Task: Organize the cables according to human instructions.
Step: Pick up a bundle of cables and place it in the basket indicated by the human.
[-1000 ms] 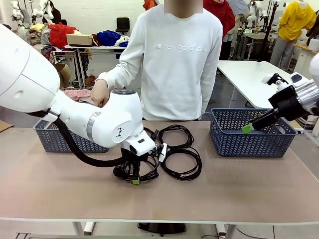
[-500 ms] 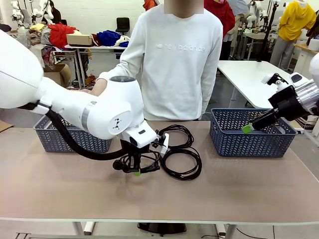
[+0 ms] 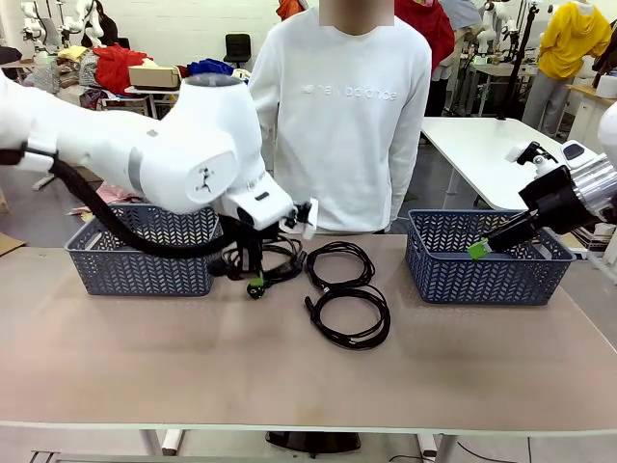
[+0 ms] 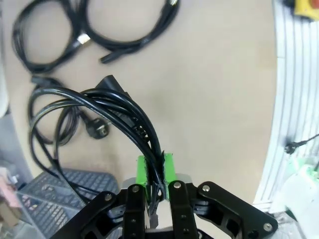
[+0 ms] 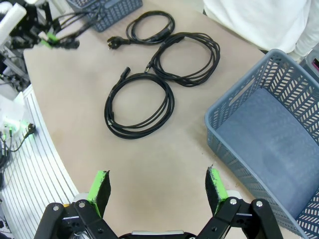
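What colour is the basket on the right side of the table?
The lattice-walled plastic basket is dusty blue; the front view shows it best.

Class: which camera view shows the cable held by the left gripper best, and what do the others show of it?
The left wrist view: the held cable loops up close from the shut left gripper. The front view shows it partly hidden behind the left arm; the right wrist view shows it small and far off.

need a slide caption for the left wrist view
Left pincer shut on a coiled black cable, held above the table where three other cables lie.
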Robot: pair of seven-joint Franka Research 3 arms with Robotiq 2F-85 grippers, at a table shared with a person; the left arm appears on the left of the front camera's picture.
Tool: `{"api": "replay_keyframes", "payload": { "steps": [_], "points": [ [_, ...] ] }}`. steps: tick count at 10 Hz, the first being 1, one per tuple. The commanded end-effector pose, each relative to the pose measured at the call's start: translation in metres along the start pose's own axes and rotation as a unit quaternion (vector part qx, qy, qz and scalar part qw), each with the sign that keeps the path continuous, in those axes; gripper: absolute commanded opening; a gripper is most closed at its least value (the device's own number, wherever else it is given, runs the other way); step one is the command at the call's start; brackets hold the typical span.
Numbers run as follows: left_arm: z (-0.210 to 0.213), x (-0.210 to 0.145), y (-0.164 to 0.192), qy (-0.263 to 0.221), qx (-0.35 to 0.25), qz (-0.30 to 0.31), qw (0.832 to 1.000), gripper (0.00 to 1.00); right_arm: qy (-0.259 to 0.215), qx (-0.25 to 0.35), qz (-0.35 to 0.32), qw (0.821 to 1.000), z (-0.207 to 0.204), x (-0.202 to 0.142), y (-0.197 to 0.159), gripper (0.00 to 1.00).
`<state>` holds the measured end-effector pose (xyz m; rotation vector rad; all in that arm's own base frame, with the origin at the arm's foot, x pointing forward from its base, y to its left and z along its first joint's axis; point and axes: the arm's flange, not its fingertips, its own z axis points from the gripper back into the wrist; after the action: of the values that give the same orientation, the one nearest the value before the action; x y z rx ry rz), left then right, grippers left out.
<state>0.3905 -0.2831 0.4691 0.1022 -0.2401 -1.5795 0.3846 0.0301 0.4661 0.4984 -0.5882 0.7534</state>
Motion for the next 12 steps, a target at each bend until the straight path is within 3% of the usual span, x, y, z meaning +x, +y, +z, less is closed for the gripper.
{"api": "replay_keyframes", "payload": {
  "steps": [1,7,12],
  "points": [
    [0.011,-0.012,0.024,0.011,0.004,0.013,1.0,0.0,-0.012,0.008,0.01,1.0,0.0,0.001,-0.004,1.0],
    [0.023,-0.058,0.078,-0.009,0.011,0.086,0.996,0.0,-0.012,0.008,0.01,1.0,0.0,0.001,-0.004,1.0],
    [0.018,-0.058,0.073,-0.002,0.011,0.076,0.997,0.0,-0.012,0.008,0.01,1.0,0.0,0.001,-0.004,1.0]
  ]
}}
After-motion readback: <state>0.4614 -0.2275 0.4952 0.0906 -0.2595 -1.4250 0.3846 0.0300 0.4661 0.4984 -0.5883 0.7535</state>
